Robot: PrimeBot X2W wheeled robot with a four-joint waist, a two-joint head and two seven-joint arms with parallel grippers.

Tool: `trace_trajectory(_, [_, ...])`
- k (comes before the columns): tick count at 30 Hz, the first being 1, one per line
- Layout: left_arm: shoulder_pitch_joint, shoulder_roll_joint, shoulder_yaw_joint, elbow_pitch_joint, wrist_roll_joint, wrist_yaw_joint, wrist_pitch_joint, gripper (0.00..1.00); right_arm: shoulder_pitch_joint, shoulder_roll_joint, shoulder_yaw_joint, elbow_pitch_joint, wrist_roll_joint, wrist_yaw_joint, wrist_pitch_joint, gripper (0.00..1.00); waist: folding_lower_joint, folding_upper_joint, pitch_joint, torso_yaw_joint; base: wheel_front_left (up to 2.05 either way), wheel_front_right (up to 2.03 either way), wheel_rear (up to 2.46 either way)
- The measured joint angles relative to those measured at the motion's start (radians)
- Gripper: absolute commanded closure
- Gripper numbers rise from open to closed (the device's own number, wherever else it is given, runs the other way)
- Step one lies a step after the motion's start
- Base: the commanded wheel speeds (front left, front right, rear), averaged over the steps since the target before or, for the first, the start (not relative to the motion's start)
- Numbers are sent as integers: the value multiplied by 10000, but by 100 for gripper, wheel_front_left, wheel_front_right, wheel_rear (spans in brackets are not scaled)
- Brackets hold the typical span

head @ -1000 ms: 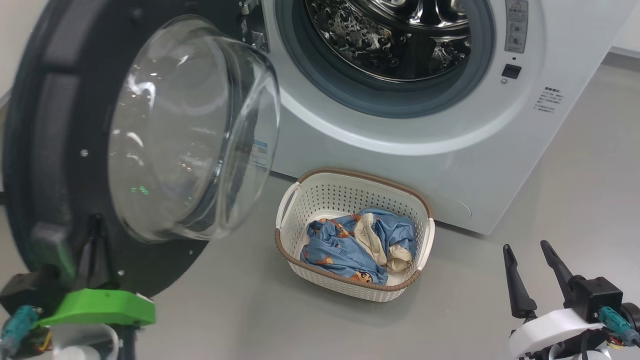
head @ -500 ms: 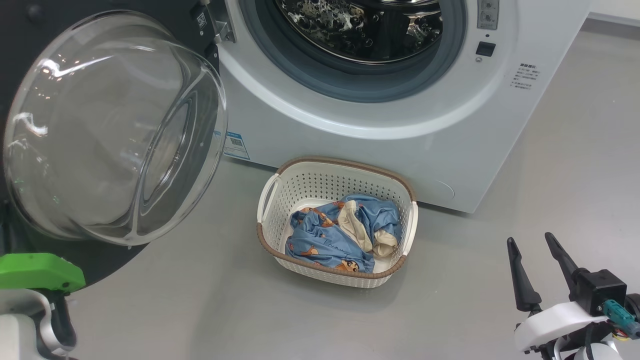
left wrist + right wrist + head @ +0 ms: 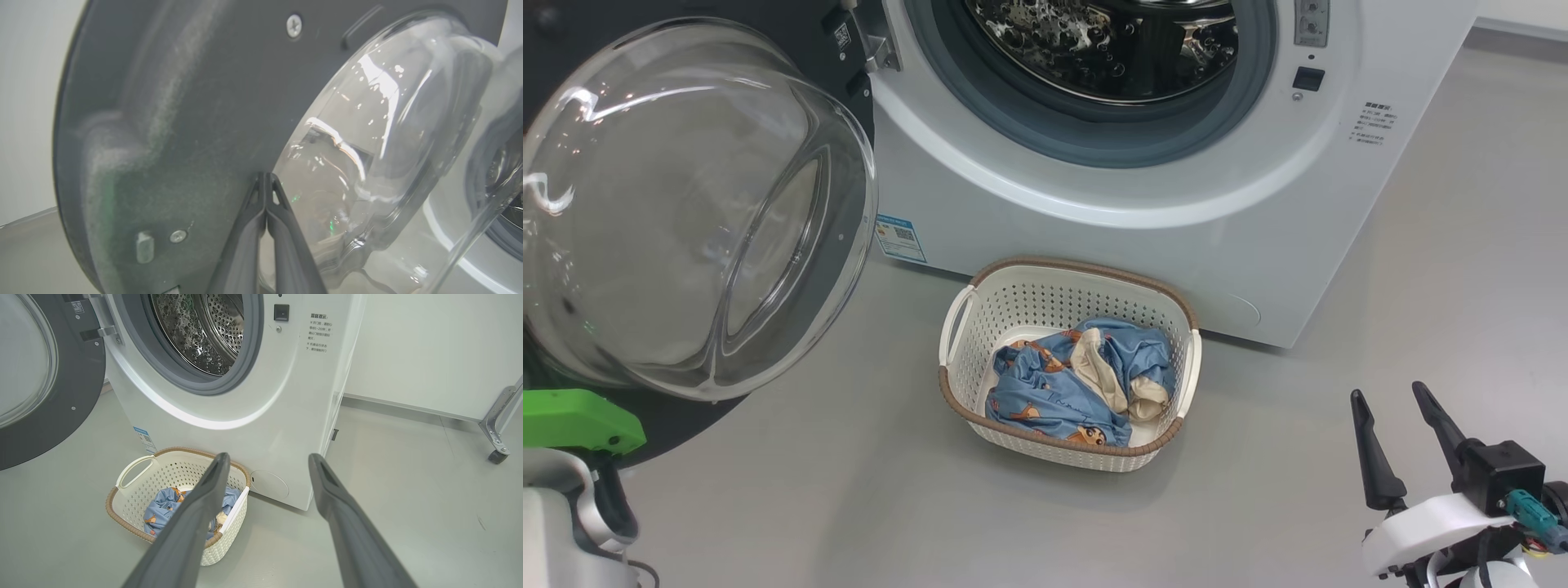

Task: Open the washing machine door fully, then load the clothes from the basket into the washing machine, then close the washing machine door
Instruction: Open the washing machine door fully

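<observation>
At the far left, the left gripper has its two long dark fingers pressed together on nothing, tips pointing at the dark inner face of the washing machine door, a large round door with a wide glossy black rim and a bulging clear glass bowl. I cannot tell whether the tips touch it. The door stands swung wide on its hinge at the left of the big white front-loading washing machine. It is likely heavy and stiff and will turn only about that hinge, so it is best pushed on the rigid rim far from the hinge, since the glass looks slick and breakable. The perforated steel drum inside the grey rubber gasket looks empty. On the grey floor, just beside the washer's lower front edge, stands the small cream-white perforated plastic basket with a brown woven-look rim. The clothes, a light blue bundle printed with orange-brown figures and with cream-beige parts, lie inside it. They should be light, limp and easy to snag. The raised cream fold near the middle seems the surest pinch, though the light basket might slide or lift along with it. At the lower right, the right gripper hovers well apart from the basket, jaws spread wide and empty.
</observation>
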Motion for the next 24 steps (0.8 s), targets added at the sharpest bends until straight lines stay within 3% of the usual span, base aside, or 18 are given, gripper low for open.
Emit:
trace_trajectory(13, [-29, -403, 236, -721, -15, 2, -746, 100, 1, 173, 15, 109, 84, 0, 0, 0, 0, 0, -576, 4, 0, 0, 0])
trace_trajectory(14, [-22, -431, 209, -961, -17, -4, -754, 91, 1, 192, 59, 107, 84, 0, 0, 0, 0, 0, -625, -14, 0, 0, 0])
trace_trajectory(17, [-10, -468, -40, -1791, -29, -362, -926, 37, 1, 272, 174, 92, 84, 0, 0, 0, 0, 0, -731, -125, 0, 0, 0])
trace_trajectory(18, [-10, -479, -153, -2069, -29, -485, -928, 14, 1, 284, 238, 90, 84, 0, 0, 0, 0, 0, -755, -176, 0, 0, 0])
trace_trajectory(19, [3, -506, -314, -2316, -29, -619, -945, 0, 0, 290, 305, 82, 84, 0, 0, 0, 0, 0, -779, -236, 0, 0, 0])
trace_trajectory(24, [318, -685, -1070, -3221, -61, -1409, -1012, 0, -12, 374, 633, 54, 82, 0, 0, 0, 0, 0, -898, -622, 0, 0, 0])
